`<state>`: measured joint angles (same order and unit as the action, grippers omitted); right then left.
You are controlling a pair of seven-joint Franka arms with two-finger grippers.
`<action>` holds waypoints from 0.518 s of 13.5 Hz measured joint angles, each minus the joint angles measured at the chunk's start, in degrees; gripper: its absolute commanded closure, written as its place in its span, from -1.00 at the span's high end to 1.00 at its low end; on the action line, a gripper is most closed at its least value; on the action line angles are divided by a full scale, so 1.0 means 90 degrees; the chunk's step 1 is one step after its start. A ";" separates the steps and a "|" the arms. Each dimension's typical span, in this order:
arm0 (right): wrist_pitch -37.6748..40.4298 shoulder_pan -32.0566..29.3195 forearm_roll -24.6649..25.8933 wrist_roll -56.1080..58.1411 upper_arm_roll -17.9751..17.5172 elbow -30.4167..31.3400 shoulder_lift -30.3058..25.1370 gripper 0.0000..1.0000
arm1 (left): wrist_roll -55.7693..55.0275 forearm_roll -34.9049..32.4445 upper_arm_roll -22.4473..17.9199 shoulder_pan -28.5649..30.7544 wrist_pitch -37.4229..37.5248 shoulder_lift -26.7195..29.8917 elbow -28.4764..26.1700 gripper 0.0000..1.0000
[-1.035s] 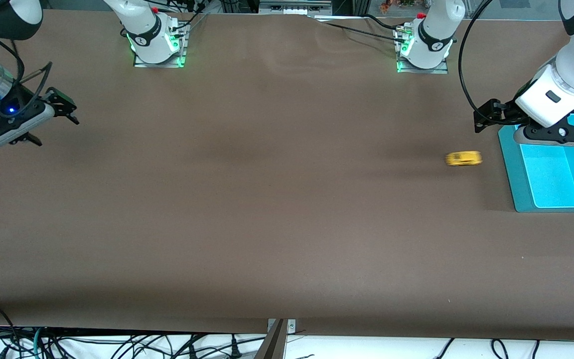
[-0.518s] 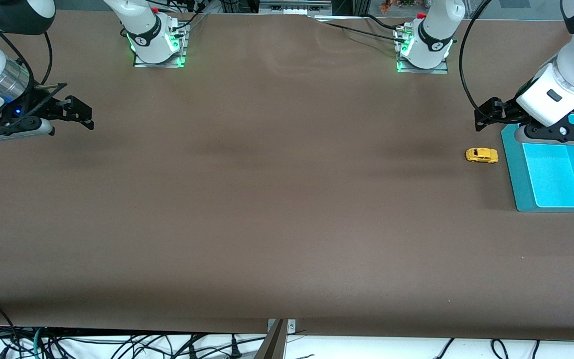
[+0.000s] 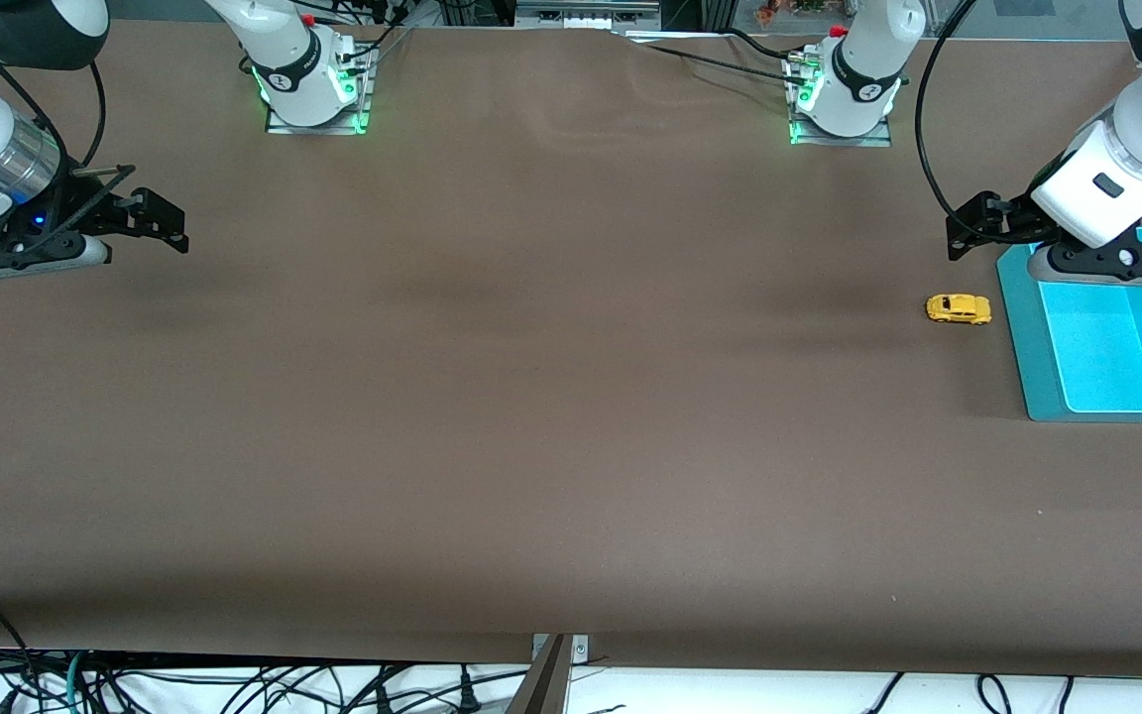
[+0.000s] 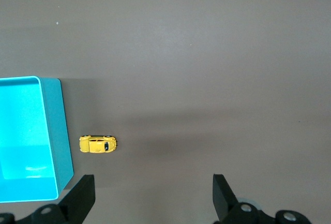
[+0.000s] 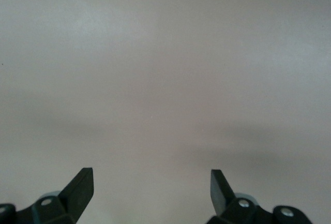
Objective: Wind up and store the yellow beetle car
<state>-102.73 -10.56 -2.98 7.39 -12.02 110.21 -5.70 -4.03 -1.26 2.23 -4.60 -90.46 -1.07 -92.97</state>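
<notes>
The yellow beetle car (image 3: 959,309) stands on its wheels on the brown table, just beside the teal bin (image 3: 1027,347) at the left arm's end. In the left wrist view the car (image 4: 98,144) sits next to the bin's wall (image 4: 64,131). My left gripper (image 3: 968,230) is open and empty, up over the table by the bin's corner, close to the car; its own view shows it (image 4: 152,182) apart from the car. My right gripper (image 3: 160,223) is open and empty over bare table at the right arm's end, and its wrist view (image 5: 150,175) shows only table.
The two arm bases (image 3: 313,84) (image 3: 844,94) stand along the table's edge farthest from the front camera. Cables hang below the table edge nearest that camera. The brown table mat (image 3: 551,397) stretches between the two grippers.
The car rolled toward the bin and has stopped beside it. My right gripper moved a little toward the table's middle. My left gripper barely moved.
</notes>
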 measured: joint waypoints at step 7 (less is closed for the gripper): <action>0.0252 0.0001 -0.0002 0.0133 0.0006 -0.0024 0.0092 1.00 | 0.0000 0.0000 0.0010 -0.0029 0.0002 -0.0001 0.0000 1.00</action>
<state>-100.47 -10.55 -3.00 8.58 -11.96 109.99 -4.87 -4.03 -1.26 2.32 -4.87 -90.44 -1.08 -92.96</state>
